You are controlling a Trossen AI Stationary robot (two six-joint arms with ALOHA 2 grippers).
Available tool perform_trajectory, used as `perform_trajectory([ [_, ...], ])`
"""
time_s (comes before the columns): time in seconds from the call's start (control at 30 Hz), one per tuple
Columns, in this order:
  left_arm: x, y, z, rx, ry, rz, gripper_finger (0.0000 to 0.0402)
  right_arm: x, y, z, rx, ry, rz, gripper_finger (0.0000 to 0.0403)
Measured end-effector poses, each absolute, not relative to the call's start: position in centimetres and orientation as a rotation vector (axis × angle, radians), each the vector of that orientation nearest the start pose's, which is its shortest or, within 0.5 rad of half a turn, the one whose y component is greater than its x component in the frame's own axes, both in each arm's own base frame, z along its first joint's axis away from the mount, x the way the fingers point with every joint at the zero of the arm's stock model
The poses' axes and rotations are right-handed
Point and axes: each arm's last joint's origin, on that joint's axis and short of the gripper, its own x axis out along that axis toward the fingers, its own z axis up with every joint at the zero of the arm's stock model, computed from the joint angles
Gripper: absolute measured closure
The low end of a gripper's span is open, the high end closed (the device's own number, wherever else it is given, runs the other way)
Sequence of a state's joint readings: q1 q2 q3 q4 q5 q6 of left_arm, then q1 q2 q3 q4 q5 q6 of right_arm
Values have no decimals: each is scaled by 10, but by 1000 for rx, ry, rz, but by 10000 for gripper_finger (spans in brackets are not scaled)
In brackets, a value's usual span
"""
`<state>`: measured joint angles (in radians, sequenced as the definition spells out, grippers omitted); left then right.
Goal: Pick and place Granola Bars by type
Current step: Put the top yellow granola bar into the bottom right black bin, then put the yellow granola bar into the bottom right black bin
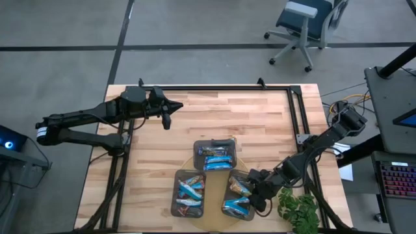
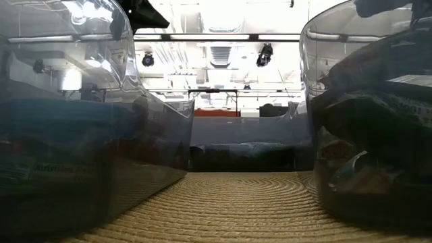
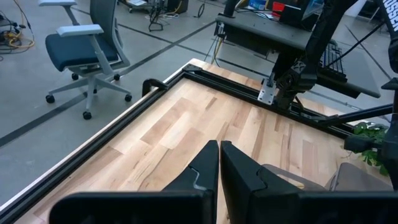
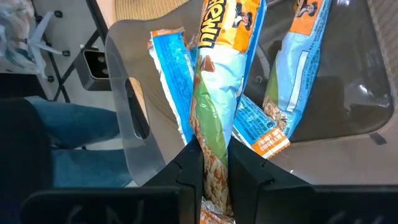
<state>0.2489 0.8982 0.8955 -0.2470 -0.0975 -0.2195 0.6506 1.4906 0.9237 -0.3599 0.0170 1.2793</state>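
Seen from above: a pale wooden table [image 1: 214, 123] edged by a black metal frame, on a grey floor with a blue office chair [image 1: 305, 23] beyond the far side. Near the front middle, a round woven mat [image 1: 195, 218] carrying three dark grey plastic trays: a far tray [image 1: 198, 148], a front-left tray [image 1: 177, 195] and a front-right tray [image 1: 231, 195]. Granola Bars [image 1: 216, 158] in all three, mostly bright blue wrappers, some with orange or tan ends; exact count hard to tell.

Right gripper [image 1: 255, 187] low over the front-right tray, at its right edge, beside a small green plant [image 1: 298, 209] at the table's front right corner. From the right wrist camera: both dark fingers [image 4: 186, 171] pinched tightly on one held bar [image 4: 214, 93], wrapped in pale blue and green with orange lettering, hanging over the tray among other blue and orange bars [image 4: 292, 81].

Left gripper [image 1: 166, 116] raised over the bare far-left part of the table, well apart from the trays. From the left wrist camera: fingers [image 3: 208, 165] pressed together, clenched on nothing.

From table height: blurred tray walls at either side, the mat's woven surface [image 2: 250, 202] between them, a third tray across the middle, and the bright ceiling and part of the left gripper above.
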Motion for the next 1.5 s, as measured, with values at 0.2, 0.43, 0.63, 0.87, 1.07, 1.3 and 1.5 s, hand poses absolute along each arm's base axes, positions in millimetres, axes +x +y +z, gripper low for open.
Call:
perform_trajectory([
  [0.2,188,51,345,-236,212,371,402,236,179,208,849,1098,-65,354],
  [0.43,188,51,345,-236,212,371,402,234,177,206,855,1118,-98,311],
  [0.63,188,51,345,-236,212,371,402,233,177,206,854,1118,-99,272],
  [0.87,188,51,345,-237,212,372,402,233,177,206,853,1118,-100,253],
  [1.07,188,51,345,-237,212,371,402,234,177,206,850,1117,-97,256],
  [1.3,188,51,345,-237,212,372,402,235,178,214,823,1097,-56,271],
  [1.5,188,51,345,-237,212,372,402,232,175,227,806,1107,-67,294],
])
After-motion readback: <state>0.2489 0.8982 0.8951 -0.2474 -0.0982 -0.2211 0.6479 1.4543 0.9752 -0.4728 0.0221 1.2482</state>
